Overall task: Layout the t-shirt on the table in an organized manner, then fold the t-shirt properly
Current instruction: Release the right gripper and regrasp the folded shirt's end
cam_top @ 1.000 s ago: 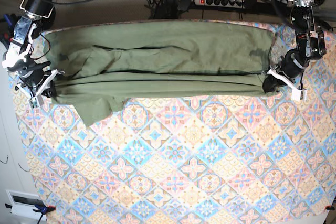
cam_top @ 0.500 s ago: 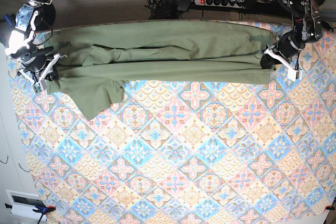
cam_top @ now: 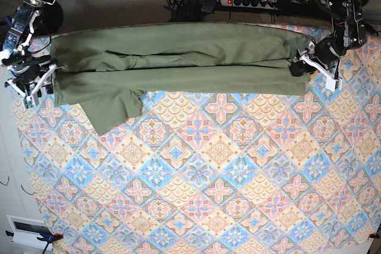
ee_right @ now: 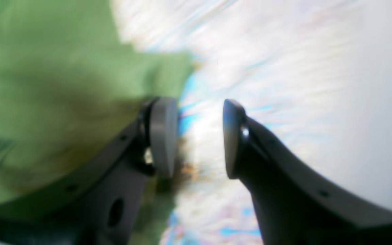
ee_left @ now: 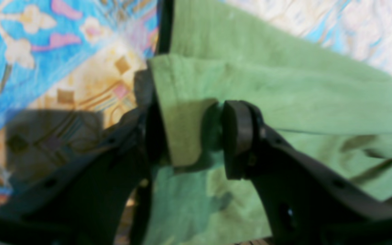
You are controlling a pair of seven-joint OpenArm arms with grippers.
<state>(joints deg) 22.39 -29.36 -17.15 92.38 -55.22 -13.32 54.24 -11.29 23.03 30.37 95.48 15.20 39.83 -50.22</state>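
T-shirt (cam_top: 178,69) edge is seen, blurred, between the parted left gripper (ee_left: 196,136); the right gripper (ee_right: 199,139) is spread, empty.

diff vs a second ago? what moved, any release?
Both grippers carried the t-shirt's folded front edge toward the table's near side, narrowing the band of shirt. Both have now opened: the right gripper is off the cloth, while the left gripper has its jaws apart with a shirt fold between them. The sleeve hanging toward the far side shifted a little the same way.
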